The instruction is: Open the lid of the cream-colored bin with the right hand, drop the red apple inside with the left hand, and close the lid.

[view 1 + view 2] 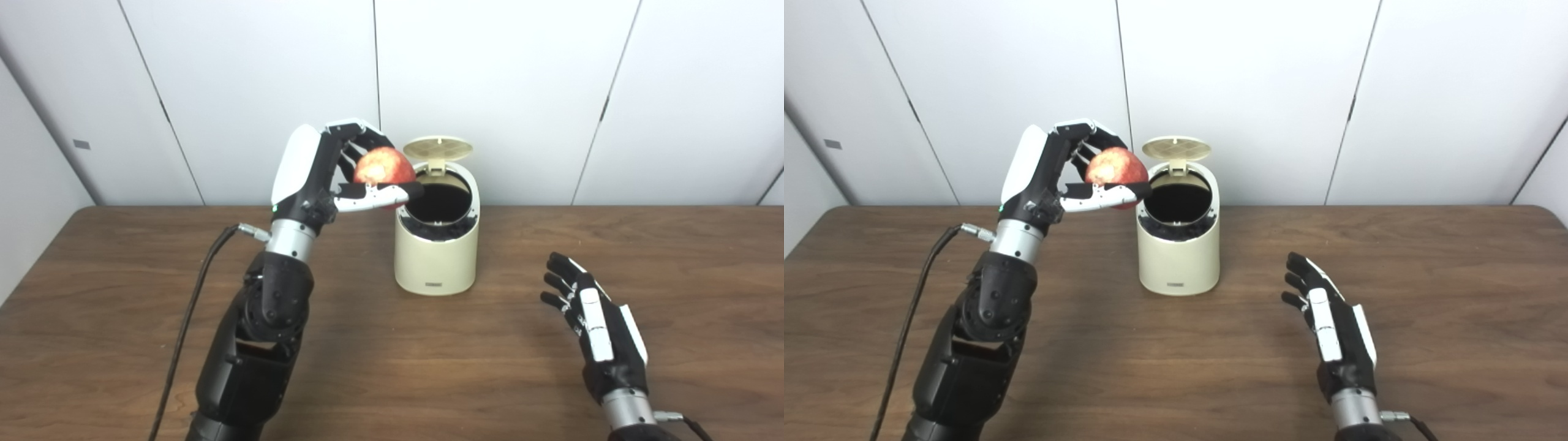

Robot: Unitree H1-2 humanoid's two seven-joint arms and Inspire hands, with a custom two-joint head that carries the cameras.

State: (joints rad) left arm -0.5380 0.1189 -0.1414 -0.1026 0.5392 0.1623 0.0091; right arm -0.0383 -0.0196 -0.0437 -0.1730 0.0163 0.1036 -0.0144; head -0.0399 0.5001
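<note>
My left hand is raised above the table, fingers curled over the top of the red apple and thumb pressed along its underside, so the fruit is clamped firmly between them. The apple sits in the air just left of the cream-colored bin, above the height of its rim and overlapping the near left edge of the opening, not yet inside. The bin stands upright near the middle of the table toward the back wall, its round lid swung up on the rear hinge and standing open, ribbed underside facing forward, the dark interior showing beneath. My right hand hangs low over the table to the right of the bin and nearer to me, well apart from it, holding nothing; its fingers are stretched forward and spread loosely, the palm turned inward to the left. A black cable runs from my left wrist down along the forearm toward the bottom edge.
</note>
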